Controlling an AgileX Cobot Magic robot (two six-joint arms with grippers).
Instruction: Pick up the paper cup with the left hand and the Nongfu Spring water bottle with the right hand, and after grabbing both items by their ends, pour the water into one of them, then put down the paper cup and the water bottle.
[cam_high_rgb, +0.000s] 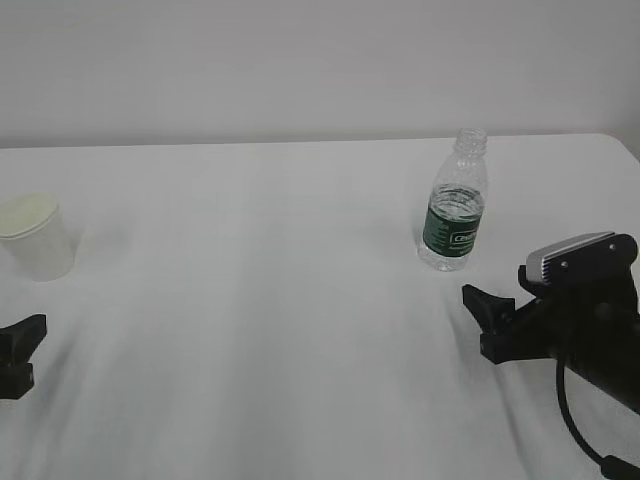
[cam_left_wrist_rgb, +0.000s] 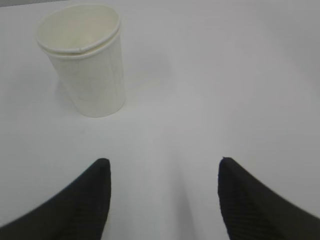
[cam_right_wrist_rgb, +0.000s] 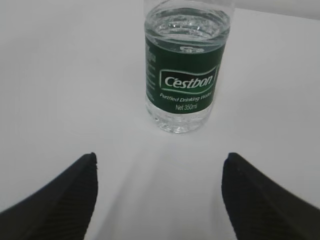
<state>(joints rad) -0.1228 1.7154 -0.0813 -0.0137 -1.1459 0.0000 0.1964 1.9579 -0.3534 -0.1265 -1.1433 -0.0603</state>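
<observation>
Standing upright on the white table (cam_high_rgb: 260, 330), the paper cup (cam_high_rgb: 33, 236) sits at 9 o'clock in the exterior view, with the left hand (cam_left_wrist_rgb: 162, 200) just short of it, jaws spread wide and holding nothing. At 2 o'clock the uncapped water bottle (cam_high_rgb: 455, 205), its label reading Cestbon, holds water (cam_right_wrist_rgb: 186, 22). Facing it, the right hand (cam_right_wrist_rgb: 157, 197) is spread wide too, gripping nothing.
</observation>
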